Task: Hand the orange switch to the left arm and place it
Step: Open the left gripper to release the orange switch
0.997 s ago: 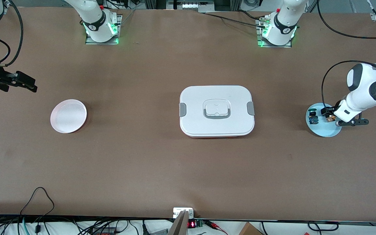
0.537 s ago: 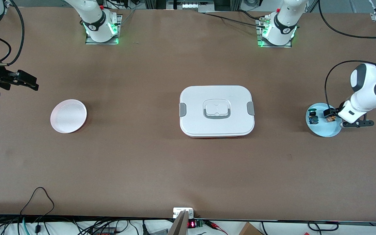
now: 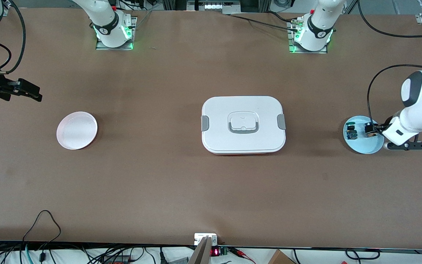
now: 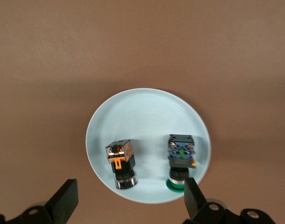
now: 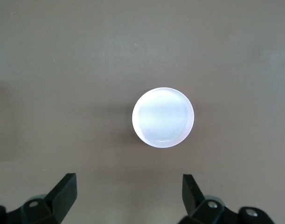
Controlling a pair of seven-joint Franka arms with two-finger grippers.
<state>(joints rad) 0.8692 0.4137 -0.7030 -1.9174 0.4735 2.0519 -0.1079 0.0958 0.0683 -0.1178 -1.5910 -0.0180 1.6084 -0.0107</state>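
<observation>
Orange switch (image 4: 121, 163): it is lying in the blue dish (image 4: 147, 105) beside the green-capped switch (image 4: 180, 156), at the left arm's end of the table.
Left gripper (image 4: 128, 203): you are hovering over the dish, fingers spread and empty; keep rising away from it.
Right gripper (image 5: 128, 196): waiting spread over the table near the pink dish (image 5: 163, 117).
Box (image 3: 243, 124): sitting mid-table; the handover is already done.
</observation>
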